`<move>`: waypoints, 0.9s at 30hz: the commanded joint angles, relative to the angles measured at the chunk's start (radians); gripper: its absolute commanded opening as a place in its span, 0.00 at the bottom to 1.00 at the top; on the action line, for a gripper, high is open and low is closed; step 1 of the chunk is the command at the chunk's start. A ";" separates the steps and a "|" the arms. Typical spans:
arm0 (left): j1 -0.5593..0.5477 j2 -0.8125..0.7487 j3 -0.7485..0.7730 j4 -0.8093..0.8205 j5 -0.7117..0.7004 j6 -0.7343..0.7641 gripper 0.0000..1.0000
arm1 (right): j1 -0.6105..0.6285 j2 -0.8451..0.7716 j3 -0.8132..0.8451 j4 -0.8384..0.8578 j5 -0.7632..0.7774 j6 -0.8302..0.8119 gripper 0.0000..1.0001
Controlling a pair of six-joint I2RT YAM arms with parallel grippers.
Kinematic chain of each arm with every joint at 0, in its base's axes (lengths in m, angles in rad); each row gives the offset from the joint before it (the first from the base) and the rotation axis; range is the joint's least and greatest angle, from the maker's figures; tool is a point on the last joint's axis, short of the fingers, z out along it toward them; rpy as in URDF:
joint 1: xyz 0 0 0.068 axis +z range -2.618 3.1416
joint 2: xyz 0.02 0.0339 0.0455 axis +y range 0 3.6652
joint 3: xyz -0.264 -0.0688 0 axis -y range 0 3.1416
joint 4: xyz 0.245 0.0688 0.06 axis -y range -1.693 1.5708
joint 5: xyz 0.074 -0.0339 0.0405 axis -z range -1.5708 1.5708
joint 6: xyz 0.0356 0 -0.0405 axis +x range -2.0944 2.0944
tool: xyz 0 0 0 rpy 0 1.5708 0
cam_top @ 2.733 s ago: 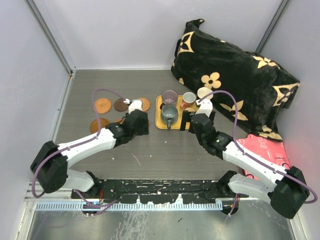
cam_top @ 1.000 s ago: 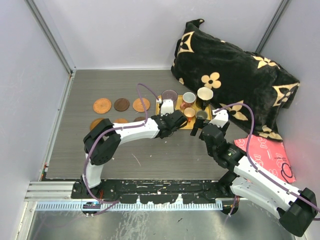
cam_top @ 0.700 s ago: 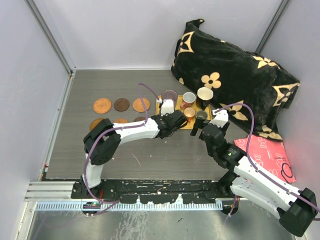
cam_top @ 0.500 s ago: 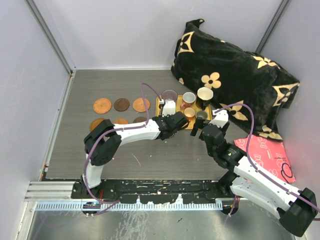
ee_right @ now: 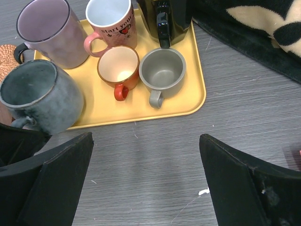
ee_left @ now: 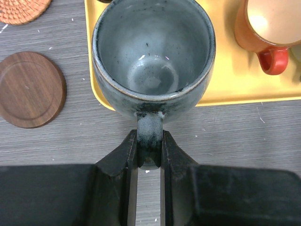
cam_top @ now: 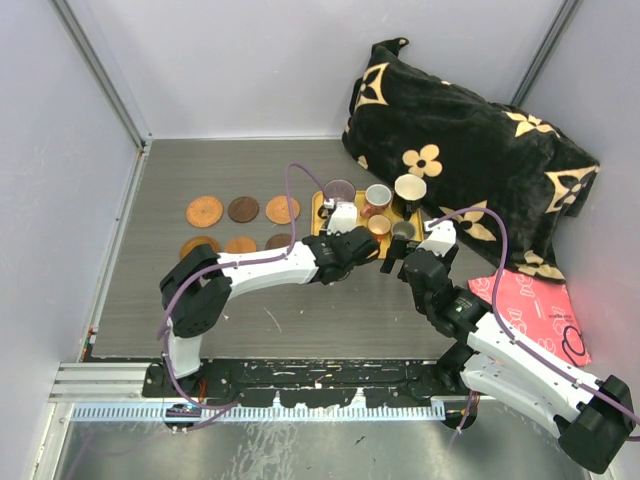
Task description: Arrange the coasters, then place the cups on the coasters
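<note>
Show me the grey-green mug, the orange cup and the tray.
grey-green mug [ee_left: 153, 77], left wrist view, on its inner bottom.
orange cup [ee_right: 117, 65], right wrist view, on its cream inside.
tray [ee_right: 184, 102], right wrist view, on bare floor near its right corner.

The left arm reaches forward and to the right with its elbow bent, the left gripper pinched narrowly on the handle of the grey-green mug, while the right arm angles inward, the right gripper spread wide, holding nothing.
</note>
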 commanded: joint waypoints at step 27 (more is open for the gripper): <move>-0.007 -0.096 -0.122 0.260 -0.136 0.085 0.00 | -0.004 0.002 0.005 0.043 -0.007 0.008 1.00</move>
